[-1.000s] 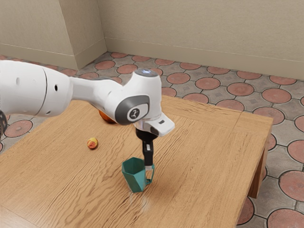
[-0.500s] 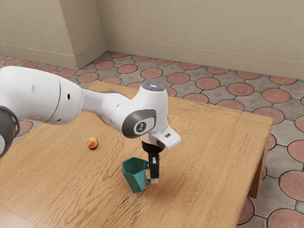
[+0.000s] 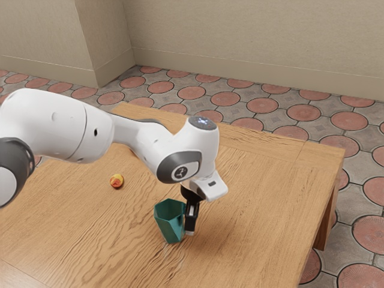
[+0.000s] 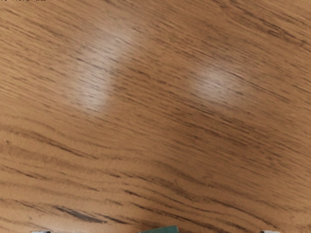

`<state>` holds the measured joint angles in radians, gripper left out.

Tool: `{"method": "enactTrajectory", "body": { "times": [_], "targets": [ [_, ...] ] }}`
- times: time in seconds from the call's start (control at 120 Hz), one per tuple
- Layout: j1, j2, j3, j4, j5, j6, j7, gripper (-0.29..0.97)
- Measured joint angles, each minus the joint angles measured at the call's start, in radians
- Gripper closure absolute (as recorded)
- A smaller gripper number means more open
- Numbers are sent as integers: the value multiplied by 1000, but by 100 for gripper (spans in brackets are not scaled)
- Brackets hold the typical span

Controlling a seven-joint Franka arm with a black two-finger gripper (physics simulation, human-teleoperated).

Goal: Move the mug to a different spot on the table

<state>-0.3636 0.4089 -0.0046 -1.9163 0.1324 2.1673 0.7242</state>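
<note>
- Since a second ago my arm has moved only a little, with the gripper already down along the side of the mug; the mug itself has not shifted
- Green, faceted mug stands upright on the wooden table, in the near middle part of the tabletop, well in from every edge
- My black gripper hangs straight down from the white wrist and sits right against the side of the mug that faces the exterior view's right, its tip close to the tabletop
- I cannot tell from this side whether the claw is open or closed, or whether it grips any part of the mug
- From the wrist view, wood grain of the table with two pale glossy patches lies under the hand, and a thin green sliver of the mug shows directly under the hand
- Small orange and yellow object lies on the table toward the exterior view's left, well apart from the mug
- Round reddish floor tiles surround the table
</note>
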Motion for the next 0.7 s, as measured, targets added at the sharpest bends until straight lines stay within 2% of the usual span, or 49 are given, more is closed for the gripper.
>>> {"method": "enactTrajectory", "body": {
  "times": [0.1, 0.25, 0.533, 0.7],
  "targets": [
    [-5, 3, 0, 0, 8, 1, 2, 39],
    [-5, 2, 0, 0, 10, 3, -1, 56],
    [6, -71, -2, 5, 20, -92, -18, 68],
    [10, -77, 19, 36, 86, -145, -27, 72]
  ]
}}
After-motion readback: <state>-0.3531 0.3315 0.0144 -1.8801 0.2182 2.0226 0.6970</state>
